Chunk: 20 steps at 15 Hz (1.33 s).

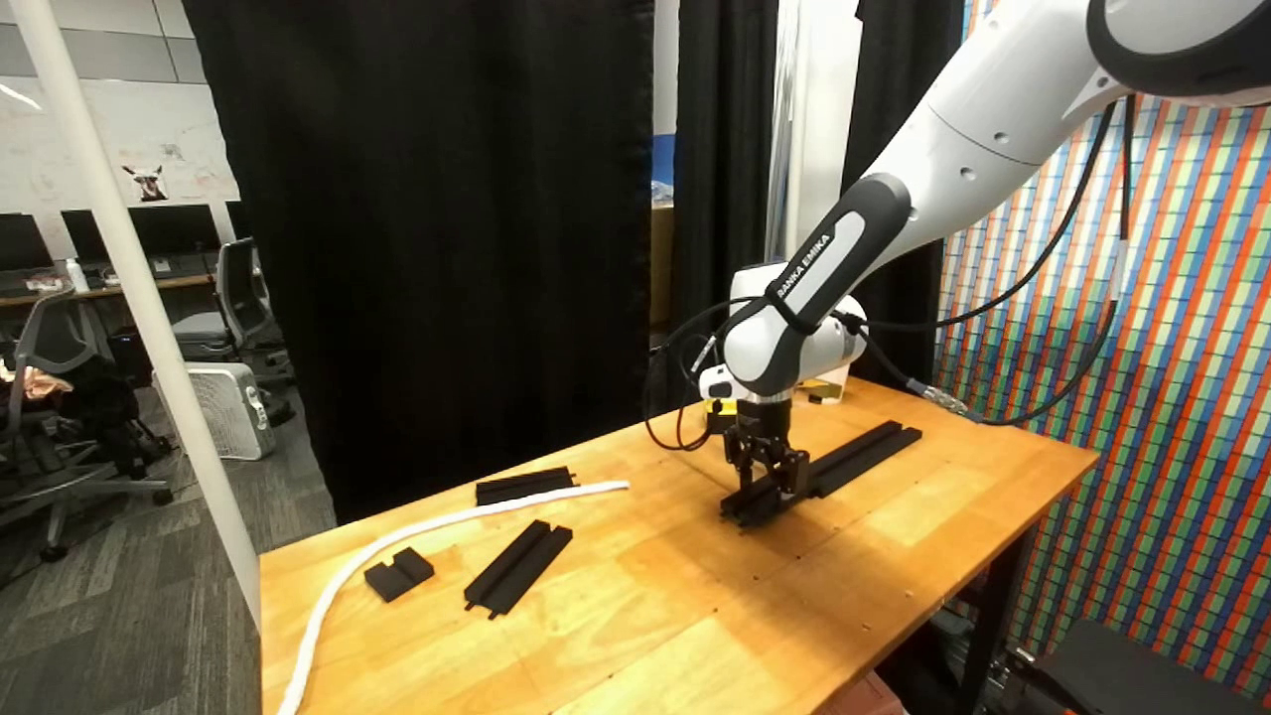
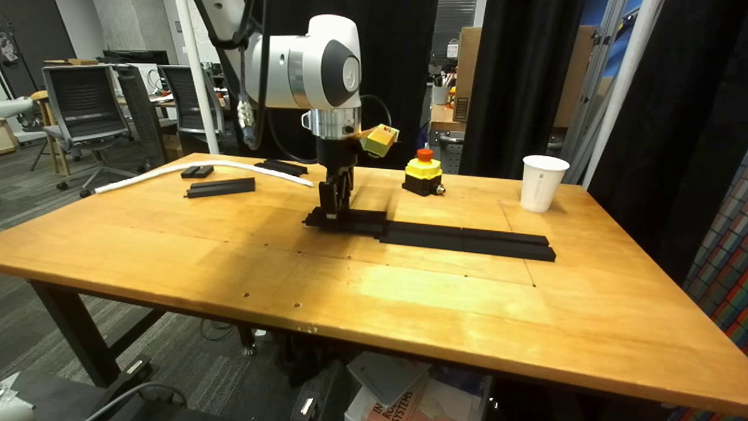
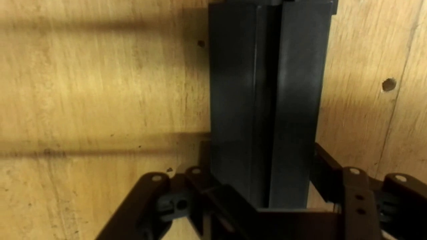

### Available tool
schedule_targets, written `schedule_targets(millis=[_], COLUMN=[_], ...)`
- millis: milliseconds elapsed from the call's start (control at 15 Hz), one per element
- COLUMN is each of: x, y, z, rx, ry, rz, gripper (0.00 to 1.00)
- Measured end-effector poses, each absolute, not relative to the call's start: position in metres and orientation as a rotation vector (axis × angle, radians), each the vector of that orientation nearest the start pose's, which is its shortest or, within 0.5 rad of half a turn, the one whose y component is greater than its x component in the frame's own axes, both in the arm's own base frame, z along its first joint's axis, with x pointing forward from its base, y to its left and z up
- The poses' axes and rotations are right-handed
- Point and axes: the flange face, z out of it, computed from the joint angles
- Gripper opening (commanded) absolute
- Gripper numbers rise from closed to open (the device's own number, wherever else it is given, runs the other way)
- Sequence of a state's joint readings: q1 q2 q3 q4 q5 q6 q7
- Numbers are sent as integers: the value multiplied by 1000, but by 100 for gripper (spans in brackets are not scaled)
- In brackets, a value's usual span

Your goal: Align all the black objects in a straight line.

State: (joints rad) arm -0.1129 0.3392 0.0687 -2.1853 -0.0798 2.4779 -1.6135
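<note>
Gripper (image 1: pixel 767 485) clenched on a blk bar (image 3: pixel 232 93), astride it, ctr of wrist view. In an exterior view, rt of ctr, a mid bar (image 2: pixel 421 235) & an end bar (image 2: pixel 508 248) lie end to end; held one's just beside the mid bar's L end, slightly offset. In an exterior view, lower L: small block (image 1: pixel 399 573), loose bar (image 1: pixel 518 566) rt of it, back bar (image 1: pixel 524 487) above, near white cord (image 1: pixel 596 489).

In an exterior view, a row of bars (image 2: pixel 429 235) lies on the desk (image 2: pixel 409 318) before a stop button (image 2: pixel 423 169) and cup (image 2: pixel 542 184), three more pieces (image 2: pixel 225 187) at left.
</note>
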Motion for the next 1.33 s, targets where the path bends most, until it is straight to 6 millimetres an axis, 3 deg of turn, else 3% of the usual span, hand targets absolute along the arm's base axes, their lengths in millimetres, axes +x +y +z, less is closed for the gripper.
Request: schedule_targets(millis=[533, 1333], x=[555, 555], y=[-12, -23], z=[218, 218], rx=[2218, 2240], ry=[2307, 2287], rz=[-43, -40], gripper=[45, 45])
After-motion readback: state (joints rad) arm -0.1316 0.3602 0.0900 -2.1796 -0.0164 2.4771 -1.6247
